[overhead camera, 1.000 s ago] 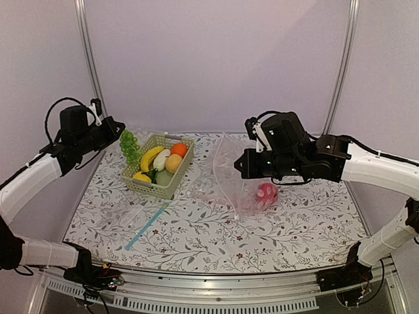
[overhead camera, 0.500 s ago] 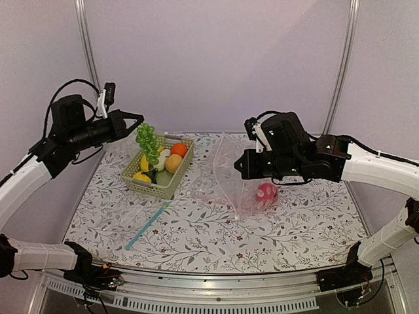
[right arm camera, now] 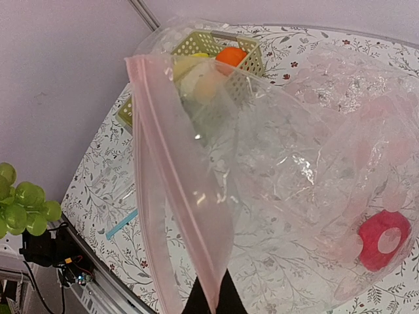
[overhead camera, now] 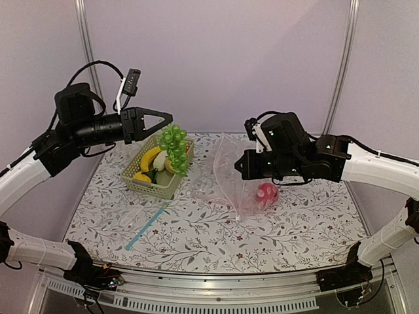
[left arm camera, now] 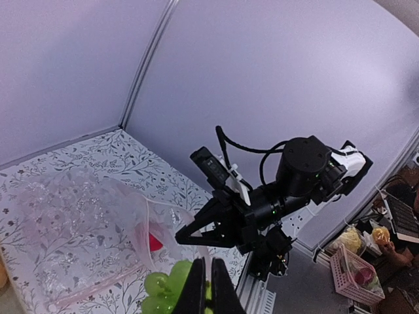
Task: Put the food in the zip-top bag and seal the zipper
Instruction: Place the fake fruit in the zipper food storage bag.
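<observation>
Two tools are clenched, each on its own thing. The left tool (overhead camera: 169, 122) pinches the top of a bunch of green grapes (overhead camera: 174, 145), which dangles beneath its tips in the air above the right end of the pale green basket (overhead camera: 152, 186); in the left wrist view the bunch sits just left of the closed fingers (left arm camera: 195, 294) at the bottom edge. The right tool (overhead camera: 239, 163) grips the zip-top bag (overhead camera: 226, 163) at its mouth, holding that edge up off the surface (overhead camera: 294, 229) while the bag's lower part rests on it; from the right wrist we see the pink zipper (right arm camera: 171, 176) running upward from the closed tips, and we cannot tell how wide the mouth stands open. The grapes hang to the left of the bag's raised mouth, apart from it, higher than the right tool. One red fruit (overhead camera: 266, 193) lies inside the bag, low down, on the surface; in the basket we see a banana (overhead camera: 150, 157) and an orange (right arm camera: 230, 55) among other pieces. A flat bag with a blue strip (overhead camera: 146, 226) lies on the surface, nearer the arm bases than the basket.
</observation>
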`<state>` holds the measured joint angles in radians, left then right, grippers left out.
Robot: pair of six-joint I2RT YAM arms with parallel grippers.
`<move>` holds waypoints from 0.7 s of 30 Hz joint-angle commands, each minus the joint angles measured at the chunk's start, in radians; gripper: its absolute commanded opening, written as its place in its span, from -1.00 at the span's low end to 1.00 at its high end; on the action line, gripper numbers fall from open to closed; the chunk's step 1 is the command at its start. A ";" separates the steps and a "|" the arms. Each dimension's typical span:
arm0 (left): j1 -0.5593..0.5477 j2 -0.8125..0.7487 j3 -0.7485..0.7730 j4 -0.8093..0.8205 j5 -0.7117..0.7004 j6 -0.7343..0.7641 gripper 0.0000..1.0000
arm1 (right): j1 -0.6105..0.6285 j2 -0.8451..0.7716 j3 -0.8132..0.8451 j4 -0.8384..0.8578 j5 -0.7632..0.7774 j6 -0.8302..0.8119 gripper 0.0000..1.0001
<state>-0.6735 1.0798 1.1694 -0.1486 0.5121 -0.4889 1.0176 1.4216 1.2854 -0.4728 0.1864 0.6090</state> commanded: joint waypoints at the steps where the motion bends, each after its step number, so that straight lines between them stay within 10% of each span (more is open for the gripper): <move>1: -0.065 0.028 0.044 0.055 0.043 0.018 -1.00 | -0.008 -0.005 0.025 -0.024 0.016 -0.009 -1.00; 21: -0.200 0.178 0.150 0.195 0.129 -0.014 -1.00 | -0.027 -0.065 -0.006 -0.024 0.009 -0.048 -1.00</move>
<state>-0.8337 1.2179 1.2915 -0.0460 0.6216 -0.5018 1.0031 1.3880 1.2705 -0.4801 0.2031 0.5861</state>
